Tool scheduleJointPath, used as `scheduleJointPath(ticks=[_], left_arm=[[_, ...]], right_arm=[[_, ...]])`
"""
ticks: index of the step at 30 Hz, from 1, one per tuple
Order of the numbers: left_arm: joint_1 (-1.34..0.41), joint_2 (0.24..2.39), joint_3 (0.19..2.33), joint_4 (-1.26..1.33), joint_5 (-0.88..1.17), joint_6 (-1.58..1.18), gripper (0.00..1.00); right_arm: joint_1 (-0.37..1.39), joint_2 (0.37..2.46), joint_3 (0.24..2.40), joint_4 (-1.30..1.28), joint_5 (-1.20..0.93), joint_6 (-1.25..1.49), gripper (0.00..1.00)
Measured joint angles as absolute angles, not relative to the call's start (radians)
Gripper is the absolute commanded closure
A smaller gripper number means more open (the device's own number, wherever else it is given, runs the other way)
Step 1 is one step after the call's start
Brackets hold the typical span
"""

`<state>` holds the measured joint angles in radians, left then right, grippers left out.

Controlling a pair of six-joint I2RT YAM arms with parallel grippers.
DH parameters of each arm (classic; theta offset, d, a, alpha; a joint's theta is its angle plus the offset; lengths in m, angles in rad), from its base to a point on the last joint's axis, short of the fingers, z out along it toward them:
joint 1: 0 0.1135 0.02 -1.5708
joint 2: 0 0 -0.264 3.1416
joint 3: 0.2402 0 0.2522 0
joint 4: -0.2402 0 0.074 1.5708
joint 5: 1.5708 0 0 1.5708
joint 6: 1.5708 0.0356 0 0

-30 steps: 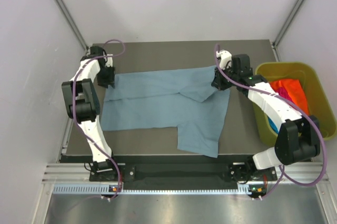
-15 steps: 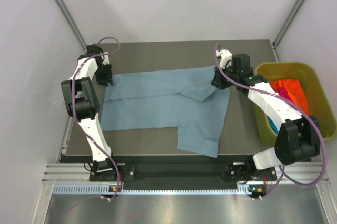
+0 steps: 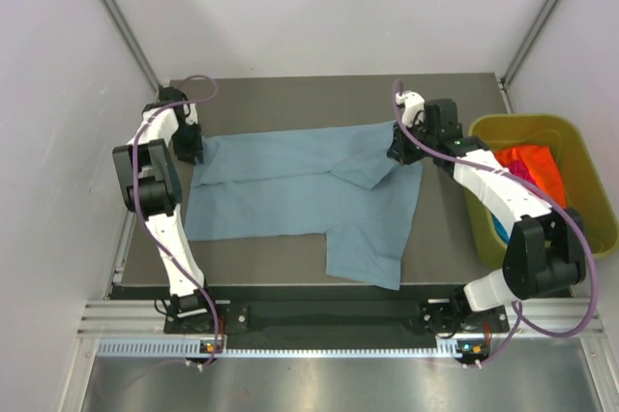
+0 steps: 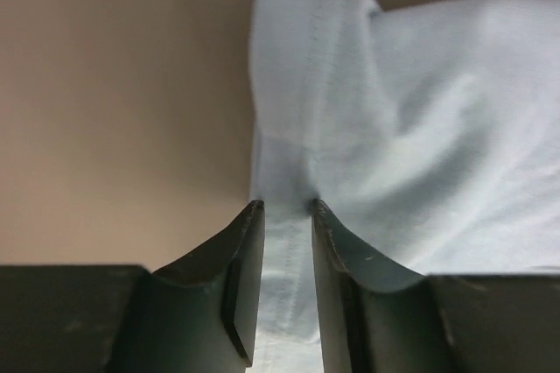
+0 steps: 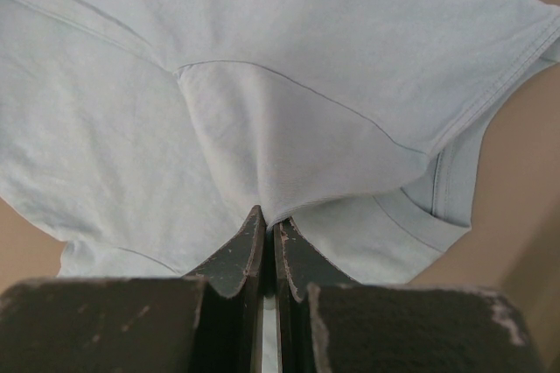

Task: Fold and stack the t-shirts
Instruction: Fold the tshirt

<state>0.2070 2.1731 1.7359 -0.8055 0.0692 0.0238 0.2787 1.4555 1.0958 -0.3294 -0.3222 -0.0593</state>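
Observation:
A large grey-blue t-shirt (image 3: 300, 190) lies spread on the dark table (image 3: 290, 93), its far right part folded over. My left gripper (image 3: 192, 153) is at the shirt's far left corner. In the left wrist view its jaws (image 4: 284, 208) stand a narrow gap apart, astride the stitched hem (image 4: 289, 242), and the cloth (image 4: 420, 145) puckers at the tips. My right gripper (image 3: 397, 153) is shut on a fold of the same shirt at its far right; in the right wrist view the fingers (image 5: 269, 222) pinch the cloth (image 5: 262, 58). Orange (image 3: 530, 162) and turquoise (image 3: 498, 228) t-shirts lie in the bin.
A yellow-green bin (image 3: 522, 124) stands on the table's right end, beside the right arm. White walls and metal posts close in the back and both sides. The arm bases sit on the rail at the near edge.
The left gripper's jaws have narrowed around the shirt's hem and the wrist has shifted slightly at the far left corner. The right arm and the shirt have stayed put.

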Motion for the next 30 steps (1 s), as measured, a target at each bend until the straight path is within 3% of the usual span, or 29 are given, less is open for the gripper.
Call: scheduleJointPath(ticks=[4,7,12,25,27,28,30], left_arm=[[0.211,2.201,1.764,-0.817,0.050,0.023,0.76],[0.212,2.204,1.772,-0.823,0.050,0.023,0.76],[0.212,2.208,1.776,-0.827,0.056,0.018,1.00],[0.221,2.209,1.783,-0.833,0.005,0.010,0.99],[0.227,2.215,1.793,-0.839,-0.005,0.010,0.89],[0.229,2.218,1.801,-0.845,-0.005,0.011,0.72],[0.233,2.223,1.809,-0.849,-0.006,0.017,0.69]], right_arm=[[0.279,1.467,1.112,-0.329,-0.322,-0.059,1.00],[0.279,1.469,1.123,-0.328,-0.320,-0.059,1.00],[0.279,1.476,1.135,-0.323,-0.319,-0.059,1.00],[0.279,1.487,1.135,-0.323,-0.319,-0.059,1.00],[0.279,1.488,1.135,-0.323,-0.319,-0.059,1.00],[0.279,1.488,1.135,-0.323,-0.319,-0.059,0.99],[0.279,1.488,1.135,-0.323,-0.319,-0.059,0.93]])
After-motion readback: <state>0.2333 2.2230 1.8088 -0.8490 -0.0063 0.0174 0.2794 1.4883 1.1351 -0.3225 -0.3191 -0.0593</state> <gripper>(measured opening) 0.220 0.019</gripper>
